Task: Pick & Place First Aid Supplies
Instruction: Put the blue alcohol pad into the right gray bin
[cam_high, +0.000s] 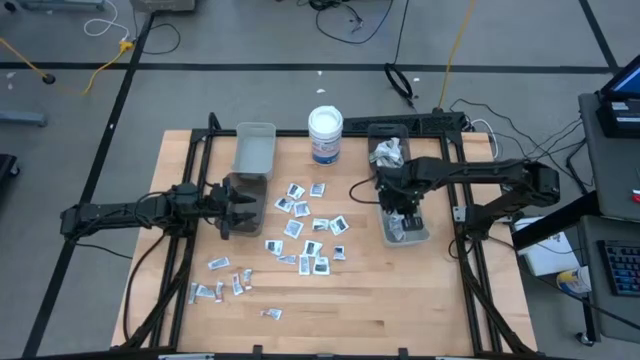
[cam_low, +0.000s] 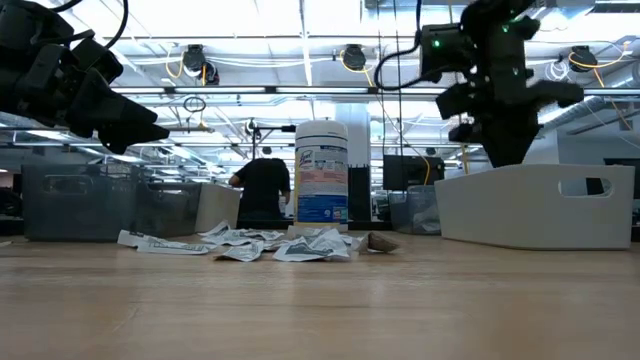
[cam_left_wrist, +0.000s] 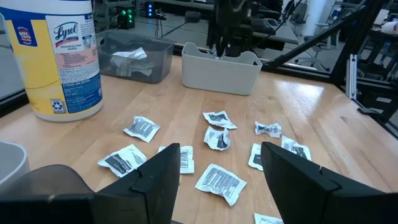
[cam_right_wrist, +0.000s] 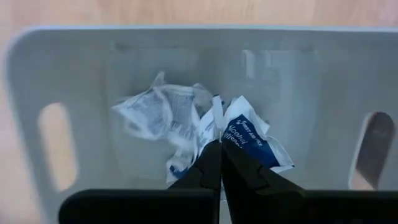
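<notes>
Because packets are being sorted off the table, the right gripper (cam_right_wrist: 220, 163) is held over the white bin (cam_right_wrist: 74, 74), fingers pressed together, gripping an alcohol wipe packet; crumpled packets (cam_right_wrist: 186, 121) lie inside. Beside the Lysol tub (cam_left_wrist: 59, 56), loose packets (cam_left_wrist: 219, 180) remain, faced by the partly open, empty left gripper (cam_left_wrist: 217, 174).

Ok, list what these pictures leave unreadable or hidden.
- Right gripper, right wrist view: its shut fingertips are above the packets in the white bin; the pinched part of the packet they hold cannot be seen.
- Low view: the white bin's wall hides its contents.
- High view: print on the scattered packets is too small.
- Left wrist view: the left gripper's open fingers cover packets behind them.
</notes>
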